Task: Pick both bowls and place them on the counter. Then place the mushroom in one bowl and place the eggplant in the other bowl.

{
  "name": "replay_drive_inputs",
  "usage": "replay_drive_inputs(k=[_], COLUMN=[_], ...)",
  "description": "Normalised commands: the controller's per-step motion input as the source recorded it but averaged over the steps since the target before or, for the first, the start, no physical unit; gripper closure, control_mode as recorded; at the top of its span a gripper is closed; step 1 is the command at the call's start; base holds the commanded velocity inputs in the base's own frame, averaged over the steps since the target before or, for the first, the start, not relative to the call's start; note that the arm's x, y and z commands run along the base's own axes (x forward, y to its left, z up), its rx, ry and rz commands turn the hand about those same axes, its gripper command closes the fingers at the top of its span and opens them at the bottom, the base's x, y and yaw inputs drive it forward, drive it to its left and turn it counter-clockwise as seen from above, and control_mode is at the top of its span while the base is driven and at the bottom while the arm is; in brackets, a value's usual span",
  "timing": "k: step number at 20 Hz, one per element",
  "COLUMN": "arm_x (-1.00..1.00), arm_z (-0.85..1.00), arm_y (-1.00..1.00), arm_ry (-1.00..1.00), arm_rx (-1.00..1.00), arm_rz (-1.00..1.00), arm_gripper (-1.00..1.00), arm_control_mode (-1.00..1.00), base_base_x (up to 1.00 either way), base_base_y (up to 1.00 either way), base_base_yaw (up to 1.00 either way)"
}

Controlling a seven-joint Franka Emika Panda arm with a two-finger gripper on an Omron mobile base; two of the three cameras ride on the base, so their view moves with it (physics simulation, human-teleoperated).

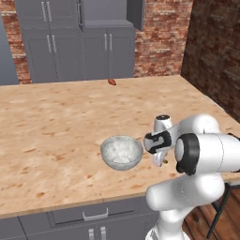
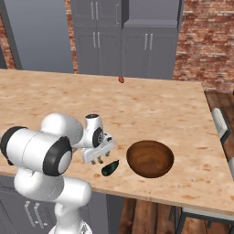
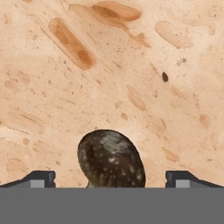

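The grey-white speckled bowl (image 1: 122, 152) stands on the counter (image 1: 56, 122) just left of my hand. In the right base view the brown wooden bowl (image 2: 150, 158) sits on the counter (image 2: 173, 114) to the right of the hand. Between them lies the blackish-green eggplant (image 2: 109, 168), with my gripper (image 2: 98, 160) pointing down close above it. In the hand view the eggplant (image 3: 111, 159) lies between the two widely parted fingertips (image 3: 40, 178), so the gripper (image 3: 111, 179) is open and holds nothing. The small reddish mushroom (image 1: 112, 81) (image 2: 121, 79) rests near the counter's far edge.
Tall grey cabinets (image 1: 79, 47) and a brick wall (image 1: 164, 37) stand behind the counter. A chair (image 2: 222, 124) stands off the counter's right end. The counter's front edge runs just below the bowls, over grey drawer fronts (image 1: 93, 215).
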Motion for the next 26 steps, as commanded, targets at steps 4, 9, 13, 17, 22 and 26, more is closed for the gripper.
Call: replay_drive_inputs(k=[4, 9, 13, 17, 22, 26], arm_x=[0.01, -0.18, -0.30, -0.27, -0.04, -0.01], arm_z=[-0.20, -0.08, 0.22, 0.68, 0.80, 0.55], arm_y=[0.00, 0.09, 0.24, 0.27, 0.25, 0.47], arm_ry=[0.06, -0.02, -0.10, -0.16, -0.12, -0.05], arm_rx=[0.00, 0.00, 0.00, 0.00, 0.00, 0.00], arm_rz=[0.00, 0.00, 0.00, 0.00, 0.00, 0.00], arm_gripper=[1.00, 1.00, 1.00, 1.00, 1.00, 1.00], arm_control_mode=[-1.00, -1.00, -1.00, -1.00, -1.00, -1.00], base_base_x=[0.00, 0.00, 0.00, 0.00, 0.00, 0.00], base_base_y=[0.00, 0.00, 0.00, 0.00, 0.00, 0.00], base_base_yaw=[0.00, 0.00, 0.00, 0.00, 0.00, 0.00])
